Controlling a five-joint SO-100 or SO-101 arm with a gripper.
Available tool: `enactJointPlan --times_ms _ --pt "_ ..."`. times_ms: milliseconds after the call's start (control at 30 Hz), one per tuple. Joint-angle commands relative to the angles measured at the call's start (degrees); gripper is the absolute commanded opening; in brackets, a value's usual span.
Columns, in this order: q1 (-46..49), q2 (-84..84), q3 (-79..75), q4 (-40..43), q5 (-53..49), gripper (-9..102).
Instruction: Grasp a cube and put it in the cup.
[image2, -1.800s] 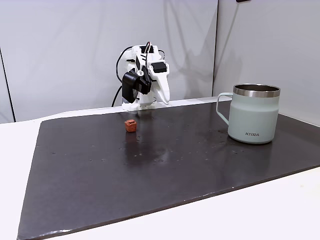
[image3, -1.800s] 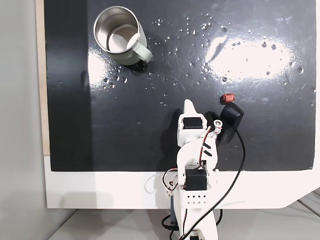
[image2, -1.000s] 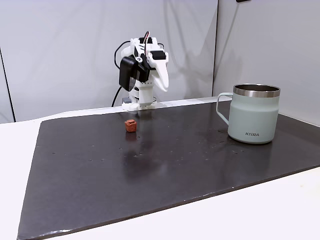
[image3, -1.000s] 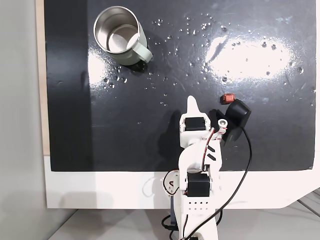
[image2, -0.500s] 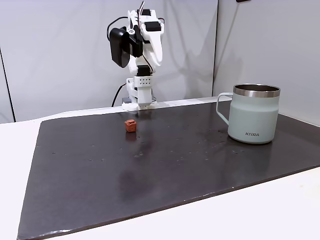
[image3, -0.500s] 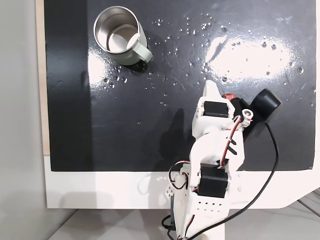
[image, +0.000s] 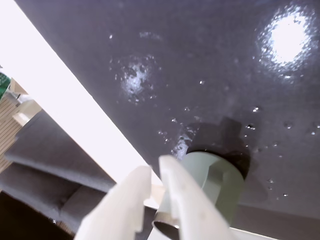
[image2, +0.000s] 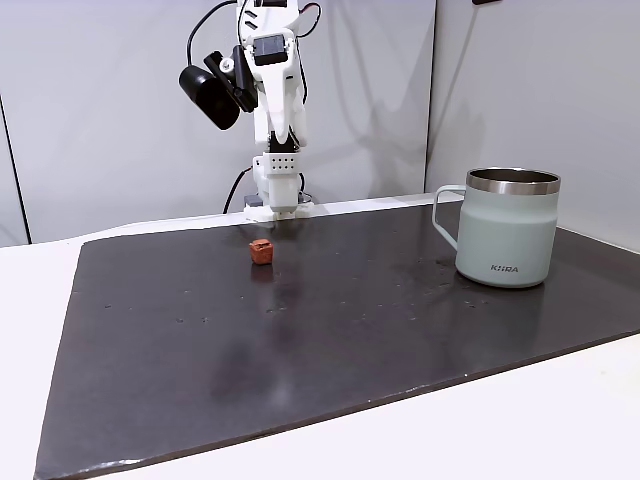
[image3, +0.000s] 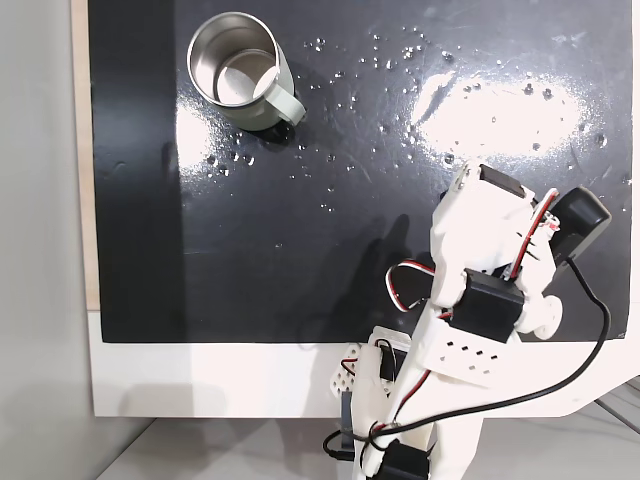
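**benchbot:** So where's everything sitting? The tiny reddish-brown matte cube (image2: 261, 250) is seen in a fixed view lying on the dark glossy mat (image2: 330, 330), toward the far edge and left of centre, just in front of the arm's white base (image2: 277, 205). Nothing is touching it.

**servo_sam:** Agreed. The pale mint-green mug with the steel rim and loop handle (image2: 506, 226) is stood upright on the right side of that same view, well apart from the cube, handle turned to the left, dark lettering near its base. In a fixed view from above, the mug (image3: 240, 72) is found at the far left of the mat (image3: 300, 250), and its steel inside looks empty.

**benchbot:** And the white two-finger gripper (image: 156, 169)?

**servo_sam:** In the wrist view the two pale fingers (image: 127, 197) are seen lying nearly together, only a thin slit left between them, nothing held. The mug is caught right behind the tips there, tilted in the picture. From the side, the white arm (image2: 268, 70) is raised high above the base, well clear of the mat, with the black camera (image2: 205, 95) stuck out to the left. From above, the arm (image3: 480, 270) is leaned over the right part of the mat, and the cube can't be made out beneath it.
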Motion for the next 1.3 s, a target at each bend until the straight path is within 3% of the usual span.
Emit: enactJointPlan --times_ms 0,333,767,1267 --pt "1.4 -2.0 -5.1 2.3 0.5 0" --pt "3.7 -12.5 -7.5 8.8 3.3 0" --pt "4.7 -18.7 -7.6 9.6 3.3 0" --pt "5.6 -21.5 -9.0 7.4 -13.9 0"
